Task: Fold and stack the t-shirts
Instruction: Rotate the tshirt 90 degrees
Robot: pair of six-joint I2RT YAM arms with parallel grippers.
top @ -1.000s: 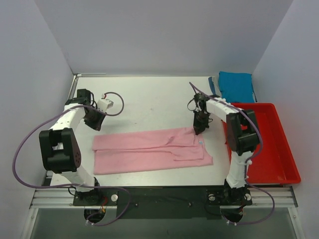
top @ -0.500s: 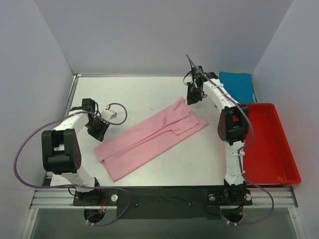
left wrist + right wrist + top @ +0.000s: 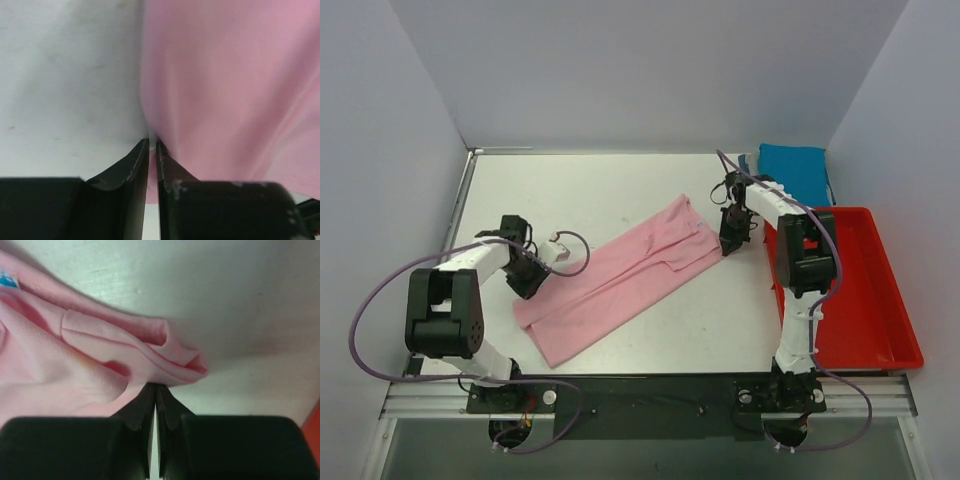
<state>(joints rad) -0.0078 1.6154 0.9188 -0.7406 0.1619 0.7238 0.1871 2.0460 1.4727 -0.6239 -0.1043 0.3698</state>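
Nearby: red tray point(image 3: 863, 300) sits along the right side of the table point(image 3: 620, 190); nothing lies in it that I can see
Obstructions: right arm's upper link stands over the tray's left rim in the top view and hides part of it; purple cables point(image 3: 365, 300) loop off the left arm, far from the tray
Right gripper point(image 3: 728, 243): just beside the tray's far-left corner, low over the table; wrist view point(image 3: 155, 386) has both fingers pressed together with only a hairline between them, tips buried under a bunched hem fold of the pink t-shirt point(image 3: 620, 275), so it reads as clamped on that corner
Left gripper point(image 3: 532, 278): well apart from the tray, across the table to its left; wrist view point(image 3: 152, 142) shows jaws drawn to a thin slit right at the pink shirt's edge, not yet pinching it
Pink t-shirt, position: on the table left of the tray, one end almost touching the tray's far-left corner, the other end running away toward the near left
Pink t-shirt, look: folded into a long narrow band, lying diagonally and flat, a lengthwise fold line along it; end by the tray rumpled into layered folds point(image 3: 100, 355); a blue label point(image 3: 9, 279) shows there
Teal t-shirt point(image 3: 795, 172): folded, flat, just beyond the tray's far edge; neither gripper touches it
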